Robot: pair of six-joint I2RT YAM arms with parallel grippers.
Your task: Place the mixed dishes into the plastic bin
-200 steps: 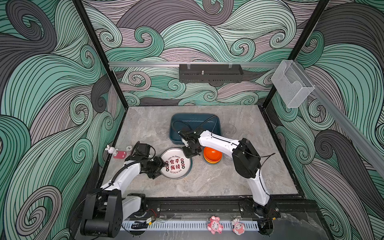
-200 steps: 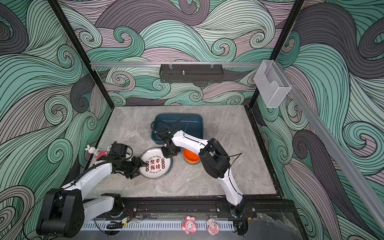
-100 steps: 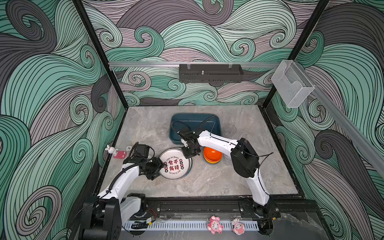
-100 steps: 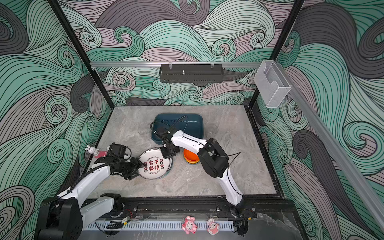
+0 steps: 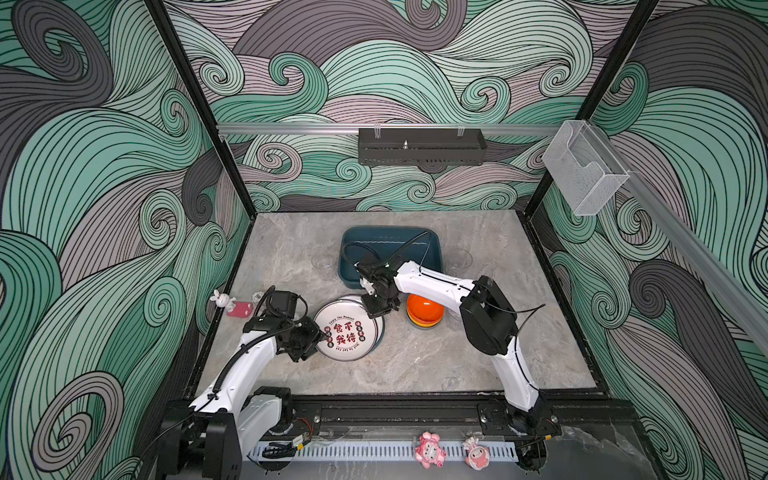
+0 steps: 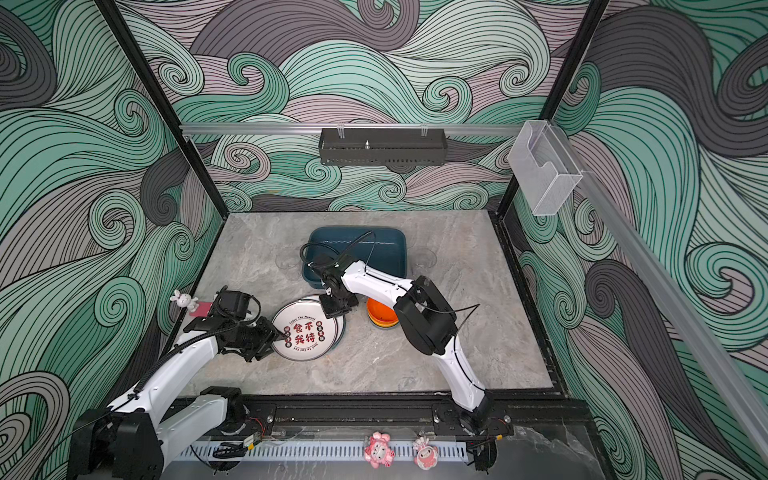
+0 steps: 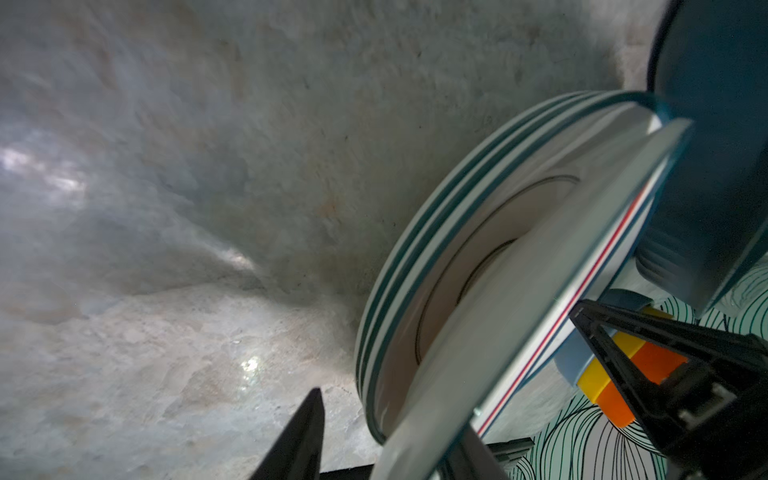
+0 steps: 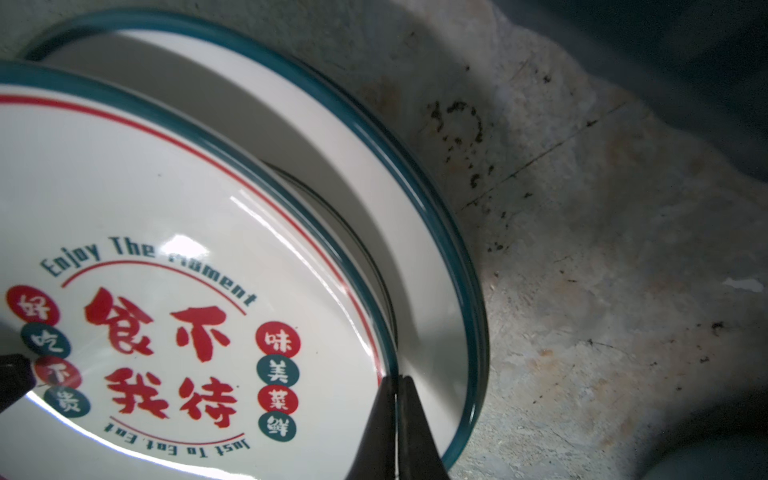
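Note:
A stack of white plates with red characters lies left of centre. The top plate is tilted off the ones below. My right gripper is shut on its far rim. My left gripper straddles the near rim, open, with one finger clear of the plate. Stacked bowls, orange on top, sit right of the plates. The teal plastic bin stands behind. Clear tumblers flank it.
A pink toy with a white rabbit lies by the left wall. A black perforated tray hangs on the back wall and a clear holder on the right rail. Two figurines sit on the front rail.
The right gripper has shut fully on the top plate's far rim. The left gripper's jaws have narrowed around the near rim. The plate has barely shifted.

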